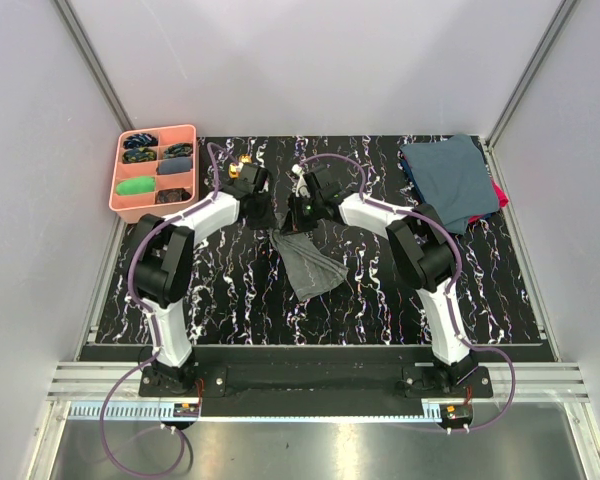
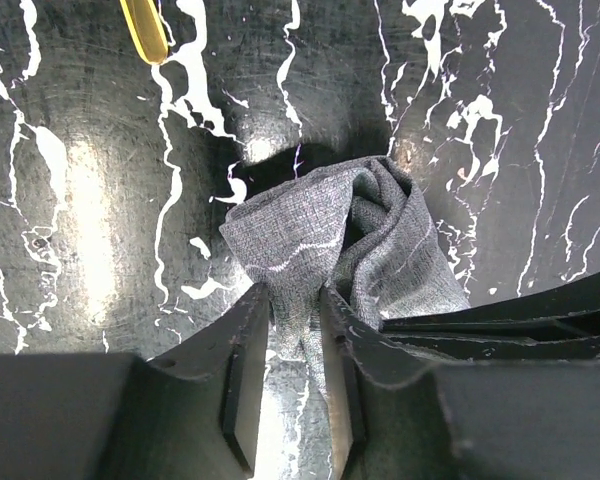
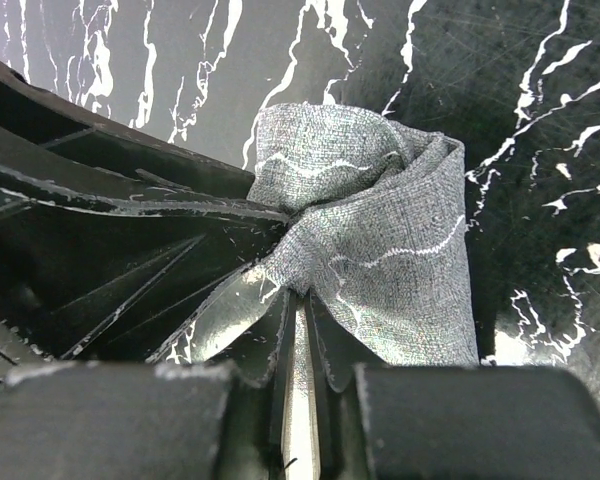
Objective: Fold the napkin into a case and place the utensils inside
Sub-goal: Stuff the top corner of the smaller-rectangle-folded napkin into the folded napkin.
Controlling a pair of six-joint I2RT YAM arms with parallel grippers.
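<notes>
Both arms are in over the far middle of the table (image 1: 230, 290), and I'm early in this job. The napkin (image 1: 310, 265) is one crumpled grey bundle. Its top is lifted at the grippers and the rest trails toward the near side. I see no flat fold and no pocket, so the case is not yet made.

On the left wrist camera, my left gripper (image 2: 293, 300) is closing on a gathered fold of the cloth, with the fabric between the fingers. My right gripper (image 3: 298, 300) is shut, and as far as I can judge it nips the napkin's edge at its tips.

The utensils (image 1: 244, 160) lie on the table on the far side, just beyond my left gripper and outside any cloth. They sit near the pink tray (image 1: 155, 200) at far left. The blue cloths (image 1: 450, 185) lie far right.

Left to do: spread, fold, then load the utensils.
</notes>
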